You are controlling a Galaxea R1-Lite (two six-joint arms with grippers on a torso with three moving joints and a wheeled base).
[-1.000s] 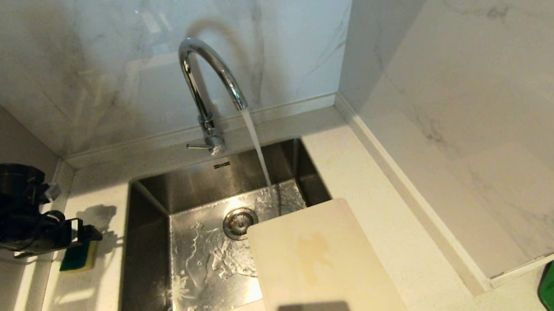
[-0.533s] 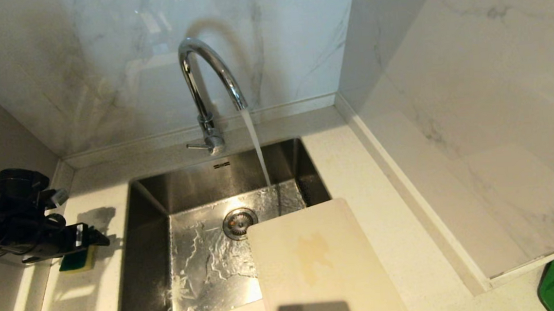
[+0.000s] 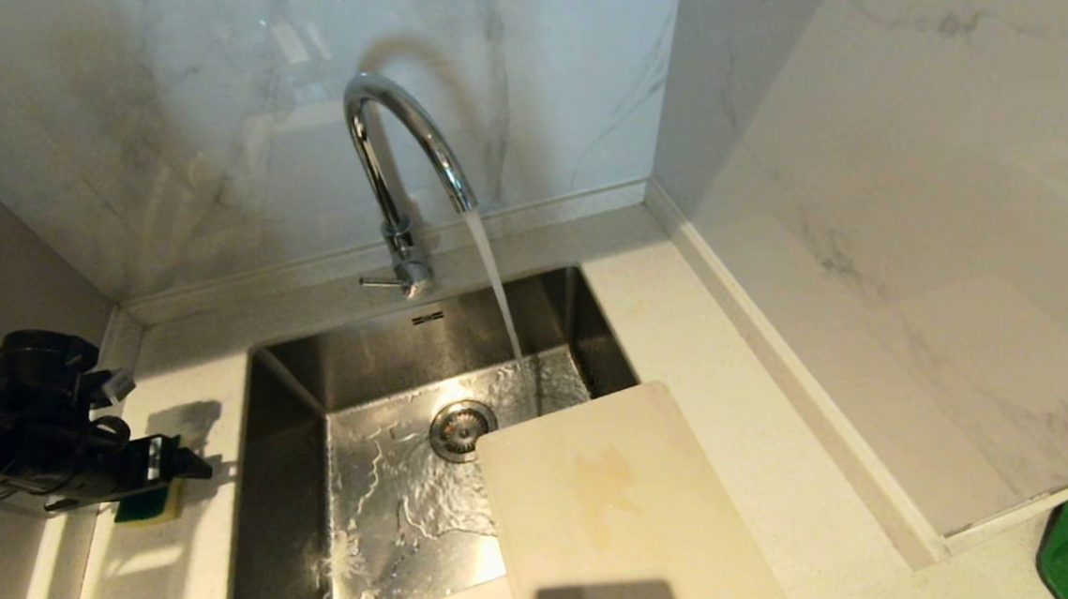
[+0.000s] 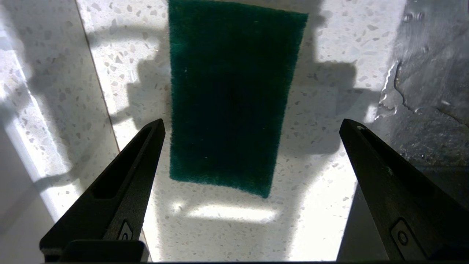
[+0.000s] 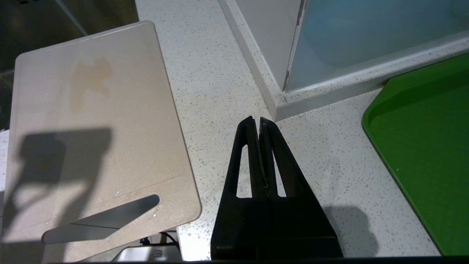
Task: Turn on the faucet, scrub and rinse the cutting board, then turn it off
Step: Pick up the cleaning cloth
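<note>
Head view: left tool [image 3: 190,466], spread over sponge [image 3: 149,503]; cutting board [image 3: 620,519] well apart across sink [image 3: 296,391].

We see the black left gripper [image 3: 190,466] lowered and shifted rightward over the green-and-yellow rectangular sponge [image 3: 152,503], covering more of it.

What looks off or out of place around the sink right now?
The cutting board carries a yellowish stain and juts over the sink corner rather than lying flat on the counter. Water runs from the faucet straight to the basin, missing the board. Nothing looks spilled or damaged.
</note>
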